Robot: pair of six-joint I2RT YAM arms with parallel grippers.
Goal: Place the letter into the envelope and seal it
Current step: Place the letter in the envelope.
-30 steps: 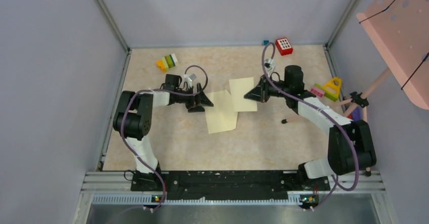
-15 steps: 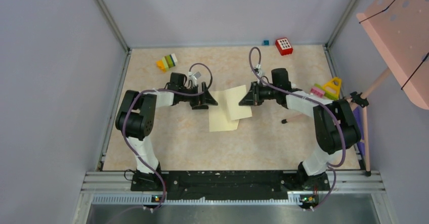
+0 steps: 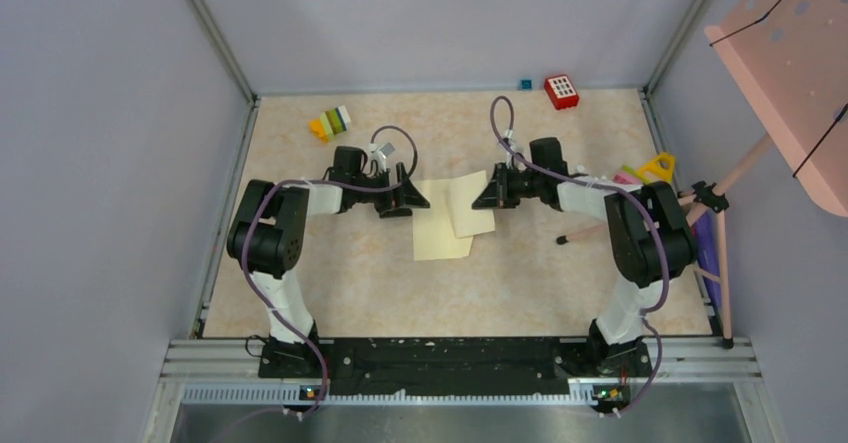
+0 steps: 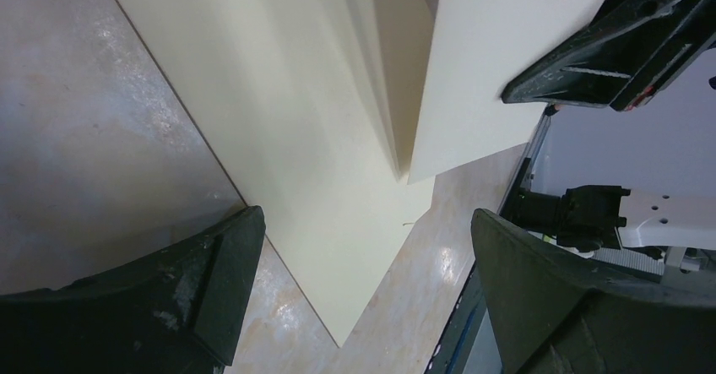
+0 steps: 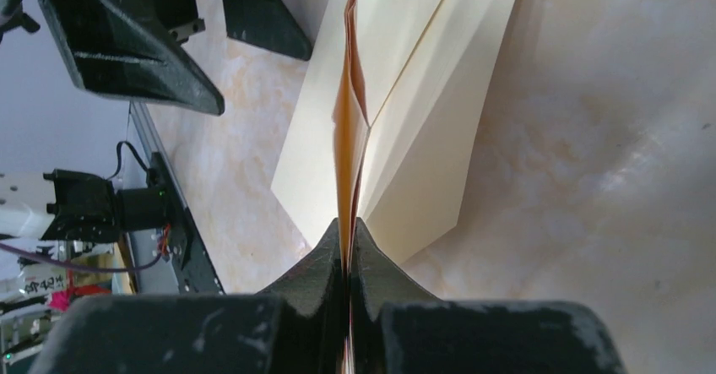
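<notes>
The pale cream envelope (image 3: 437, 233) lies flat on the table in the middle of the top view. In the left wrist view the envelope (image 4: 279, 121) shows layered edges along one side. My right gripper (image 3: 481, 199) is shut on one edge of the letter (image 3: 471, 207), a cream sheet that overlaps the envelope's right part. The right wrist view shows the letter (image 5: 350, 112) edge-on between the shut fingers of the gripper (image 5: 349, 226), above the envelope (image 5: 422, 138). My left gripper (image 3: 420, 203) stands open at the envelope's upper left edge, its jaws wide over the paper (image 4: 365, 222) and holding nothing.
Coloured toy blocks (image 3: 332, 122) lie at the back left, a red block (image 3: 561, 91) and a small blue cube (image 3: 525, 84) at the back. A yellow triangle toy (image 3: 657, 168) sits by the right wall. A leg of the pink stand lies right of the papers.
My right gripper has carried the letter left and lower, so it now overlaps the envelope more. The envelope has turned straighter. The left gripper has shifted slightly right and stays open.
</notes>
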